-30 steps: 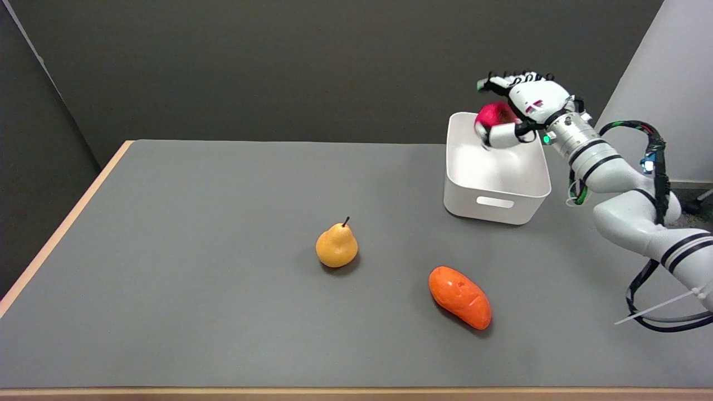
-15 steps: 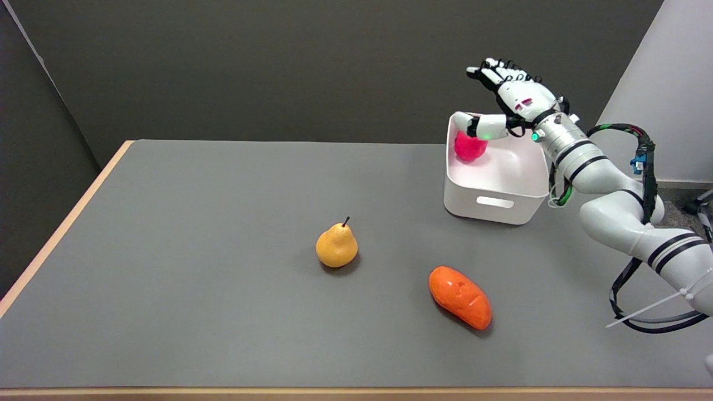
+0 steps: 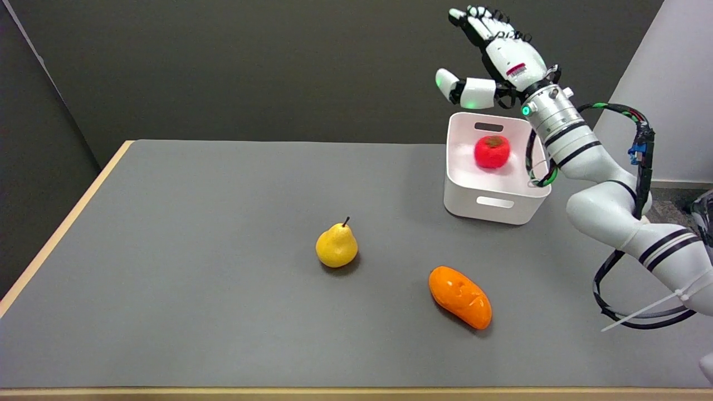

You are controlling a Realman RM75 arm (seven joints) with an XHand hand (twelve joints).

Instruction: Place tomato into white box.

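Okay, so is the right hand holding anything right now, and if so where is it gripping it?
Nothing. The right hand is raised with fingers spread; the tomato lies in the white box.

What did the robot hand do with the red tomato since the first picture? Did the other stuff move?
The right robot hand let go of the tomato, which now sits alone in the white box. Then the hand rose above the box with its fingers spread, holding nothing. The yellow pear, the orange vegetable and the box stayed where they were on the table.
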